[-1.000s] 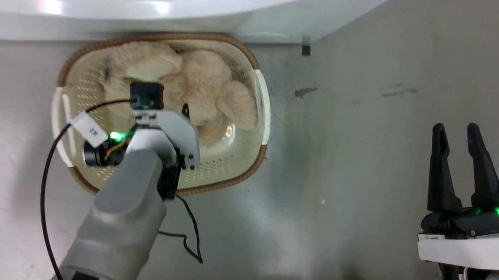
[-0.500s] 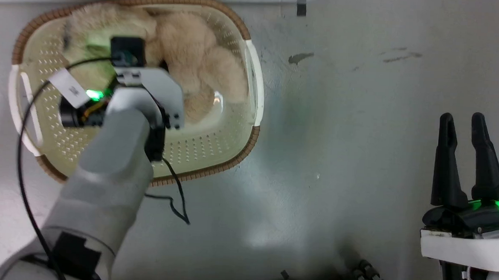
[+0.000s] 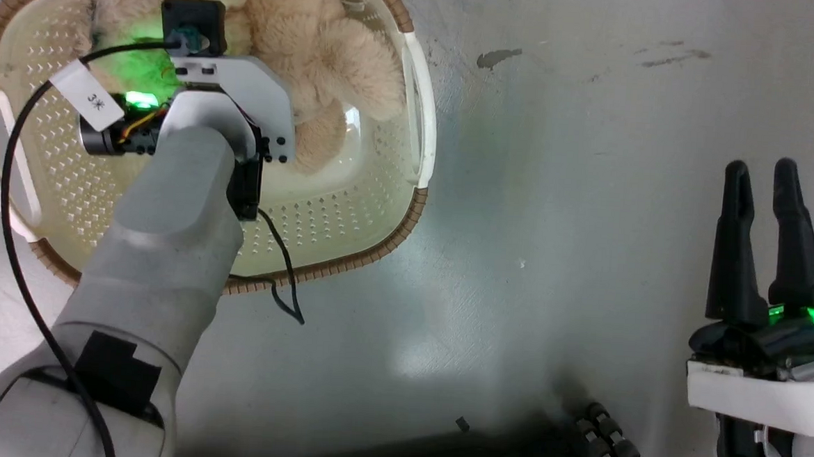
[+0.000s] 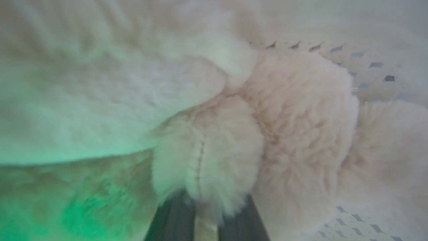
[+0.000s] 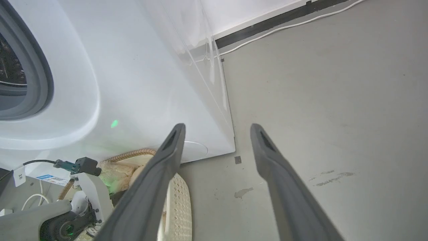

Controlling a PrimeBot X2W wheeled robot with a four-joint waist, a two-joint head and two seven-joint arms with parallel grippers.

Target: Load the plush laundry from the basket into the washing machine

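Grips a rounded lump of the plush laundry (image 3: 339, 65) with the left gripper (image 4: 207, 216): two dark fingers drawn close together, fur bulging out above them, a stitched seam running down into the pinch; reaches in over the near edge of the basket (image 3: 341, 214) to do so, wrist above the basket's middle, fingers aimed at its far edge; finds the bundle heaped along that far edge and into the far right corner, long axis lying along the edge from left to right, one limb trailing back toward the middle; leaves the near half of the basket's perforated bottom bare; holds the right gripper (image 3: 760, 170) well apart, above the bare floor (image 3: 553, 229) off the basket's right edge, fingers spread, nothing between them; faces, from the right wrist, the washing machine (image 5: 133, 83) standing just beyond the basket's far edge, with its grey door ring (image 5: 41, 77) up at the left.

Reads as grasp made and lift not yet begun; calls next for a straight pull upward, clear of the rim, then a carry over the far edge and up toward the ring; falls to the left arm, by far the nearer; risks a thin hold: one lump pinched, the rest likely to hang and drag on the rim.
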